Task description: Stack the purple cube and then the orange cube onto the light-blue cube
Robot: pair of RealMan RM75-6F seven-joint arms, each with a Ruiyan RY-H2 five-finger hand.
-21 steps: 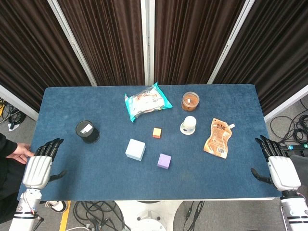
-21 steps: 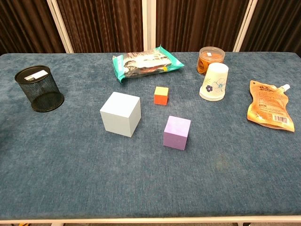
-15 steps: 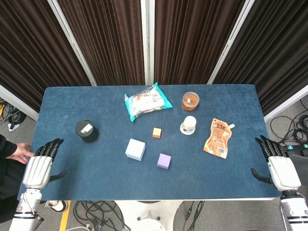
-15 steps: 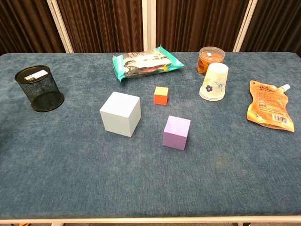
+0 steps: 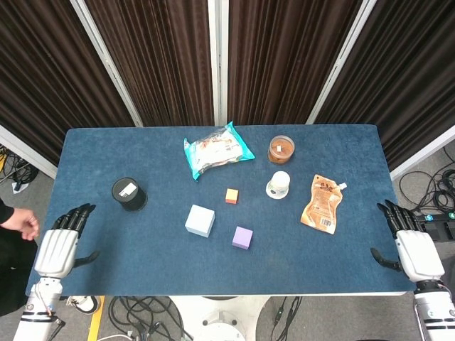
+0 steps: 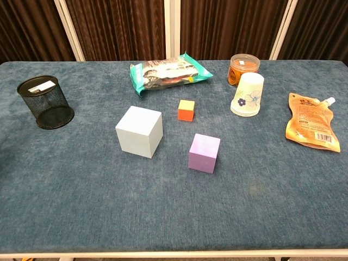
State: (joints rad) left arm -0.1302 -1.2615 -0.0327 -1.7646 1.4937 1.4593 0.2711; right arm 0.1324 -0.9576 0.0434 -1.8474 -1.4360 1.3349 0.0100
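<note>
Nothing on the table is shifting between the earlier frames and now; only a person's hand [image 5: 21, 224], just beyond our left hand [image 5: 58, 245], is drawing back from the table edge. We are keeping both hands parked at the near corners, the left hand and the right hand [image 5: 412, 249] alike released, fingers apart and grasping nothing.

We are viewing the purple cube [image 6: 204, 153] well to the left of the right hand and toward the centre, with the light-blue cube [image 6: 139, 131] just beside it on the left-hand side and the orange cube [image 6: 186, 110] a little farther out between them. None is stacked yet.

We are judging the risks as follows: the purple cube sits near the light-blue cube, so a wide reach could nudge the base; the small orange cube could slip from broad fingers; the paper cup [image 6: 248, 94] stands near the right hand's path.

We are working on a blue cloth-covered table [image 5: 142, 263] before dark pleated curtains [image 5: 163, 57], with a mesh pen cup [image 6: 45, 101], a snack bag [image 6: 168, 72], an orange pouch [image 6: 310, 122] and a lidded jar [image 6: 243, 65] lying farther out.
</note>
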